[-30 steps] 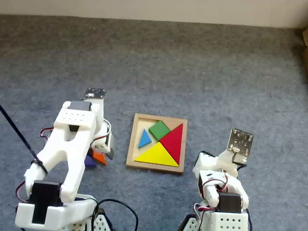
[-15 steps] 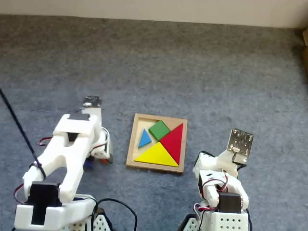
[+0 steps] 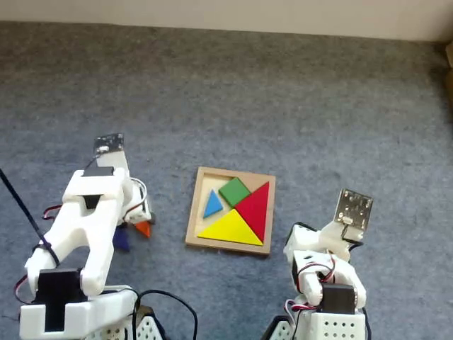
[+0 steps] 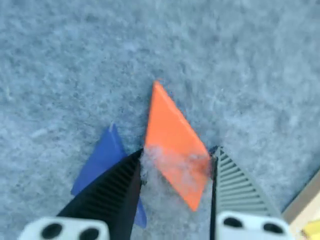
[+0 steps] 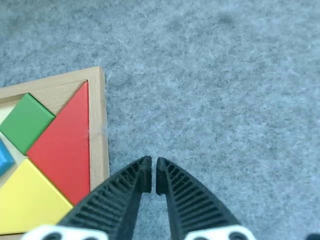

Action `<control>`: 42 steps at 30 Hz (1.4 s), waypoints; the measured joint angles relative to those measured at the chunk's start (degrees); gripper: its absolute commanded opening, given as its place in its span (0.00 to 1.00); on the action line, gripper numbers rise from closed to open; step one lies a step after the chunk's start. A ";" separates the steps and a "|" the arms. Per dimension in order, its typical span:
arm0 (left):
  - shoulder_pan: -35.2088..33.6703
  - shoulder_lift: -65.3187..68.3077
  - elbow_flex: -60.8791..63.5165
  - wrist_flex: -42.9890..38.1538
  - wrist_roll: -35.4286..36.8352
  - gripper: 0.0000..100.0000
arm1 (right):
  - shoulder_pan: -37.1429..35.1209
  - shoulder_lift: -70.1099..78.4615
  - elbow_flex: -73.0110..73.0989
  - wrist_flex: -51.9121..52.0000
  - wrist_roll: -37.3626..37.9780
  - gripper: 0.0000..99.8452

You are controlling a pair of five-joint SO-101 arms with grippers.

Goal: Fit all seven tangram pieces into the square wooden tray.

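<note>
My own left arm covers most of my left gripper (image 4: 175,165) from above. Close up, one finger hides the middle of the dark blue piece (image 4: 102,157). The orange piece (image 4: 172,135) is smeared where it passes between my fingers, so I cannot tell whether they touch its edges.

The left jaws stand wide, one on each side of the orange piece, which lies flat on the grey carpet outside the wooden tray (image 3: 230,172), off its left side. It is a slanted four-sided slab, and the dark blue piece sits just beside it, on the side away from the tray.

My right gripper (image 5: 150,172) is pinched to a thin slit with nothing in it, over carpet just off the tray's right rim.

Inside the tray lie a green square (image 3: 234,191), a small light-blue triangle (image 3: 212,204), a large red triangle (image 3: 255,209) and a large yellow triangle (image 3: 230,228). Pale wood shows bare along the tray's left side.
</note>
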 measured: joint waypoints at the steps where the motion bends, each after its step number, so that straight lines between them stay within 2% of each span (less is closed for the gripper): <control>1: 0.00 0.00 0.09 -1.14 1.67 0.21 | 0.00 0.00 0.00 0.00 0.00 0.03; 9: -0.09 -0.09 1.05 -3.43 4.75 0.19 | 0.00 0.00 0.00 0.00 0.00 0.03; 17: 0.09 -0.18 0.97 -3.96 5.01 0.01 | 0.00 0.00 0.00 0.00 0.00 0.03; 33: 5.98 -0.53 1.05 -4.04 5.01 0.01 | 0.00 0.00 0.00 0.00 0.00 0.03; 42: 8.79 -0.44 -9.32 0.53 5.01 0.01 | 0.00 0.00 0.00 0.00 0.00 0.03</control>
